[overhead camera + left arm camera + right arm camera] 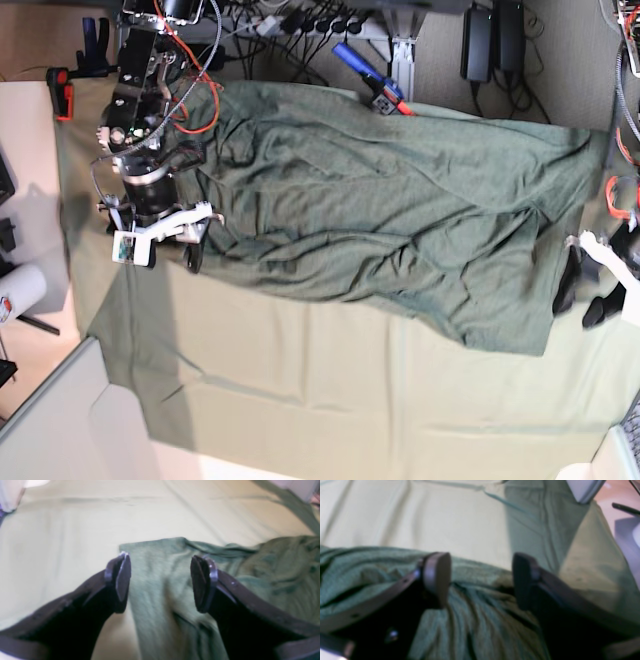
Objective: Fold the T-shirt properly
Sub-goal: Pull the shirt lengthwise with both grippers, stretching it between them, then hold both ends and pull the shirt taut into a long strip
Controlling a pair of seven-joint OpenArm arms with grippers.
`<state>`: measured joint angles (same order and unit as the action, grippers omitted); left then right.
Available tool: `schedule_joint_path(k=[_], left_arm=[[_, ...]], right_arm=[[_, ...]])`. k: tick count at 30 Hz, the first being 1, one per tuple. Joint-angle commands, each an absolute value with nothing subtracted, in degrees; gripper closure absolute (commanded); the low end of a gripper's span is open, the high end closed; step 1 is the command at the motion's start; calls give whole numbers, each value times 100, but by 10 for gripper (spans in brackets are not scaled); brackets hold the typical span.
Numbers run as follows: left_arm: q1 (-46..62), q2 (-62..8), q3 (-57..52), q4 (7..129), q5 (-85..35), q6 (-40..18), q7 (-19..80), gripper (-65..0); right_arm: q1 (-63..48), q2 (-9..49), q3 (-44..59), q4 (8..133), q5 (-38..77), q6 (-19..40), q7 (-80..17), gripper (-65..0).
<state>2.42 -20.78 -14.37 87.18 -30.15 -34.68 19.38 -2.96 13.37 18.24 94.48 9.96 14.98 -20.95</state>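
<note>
The dark olive-green T-shirt (400, 215) lies spread and wrinkled across the paler green table cloth (320, 400). My left gripper (585, 297) is open at the shirt's right edge in the base view. In the left wrist view the gripper (161, 580) straddles a flat strip of the shirt (275, 575) without closing on it. My right gripper (160, 250) is open at the shirt's left edge. In the right wrist view the gripper (481, 580) hovers over bunched folds of the shirt (370, 565), empty.
Cables and power bricks (480, 40) and a blue-handled clamp (370, 75) lie along the table's far edge. A red clamp (65, 95) sits at the far left. The cloth hangs over the near edge (150, 400).
</note>
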Motion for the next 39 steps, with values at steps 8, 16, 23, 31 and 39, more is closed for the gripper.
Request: schedule_joint_path(k=[8, 16, 23, 31, 39], left_arm=[[-1966, -2399, -467, 5774, -2349, -3409, 1109, -409], [-3039, -2272, 224, 3675, -2027, -3406, 550, -408], [-3013, -2051, 235, 3647, -1986, -3409, 690, -408], [-2987, -1903, 235, 3649, -2016, -3817, 819, -408], [-2917, -1905, 235, 3658, -2167, -4000, 814, -406]], right_arm=[[-51, 1441, 1898, 8814, 1009, 1476, -1973, -429], [-49, 1444, 1903, 8816, 1011, 1476, -1997, -428], [-49, 1444, 1907, 8816, 1011, 1476, -1997, -428], [-34, 1448, 2012, 8814, 1007, 1428, -1966, -428], [351, 1568, 2265, 8429, 982, 1260, -1931, -428]])
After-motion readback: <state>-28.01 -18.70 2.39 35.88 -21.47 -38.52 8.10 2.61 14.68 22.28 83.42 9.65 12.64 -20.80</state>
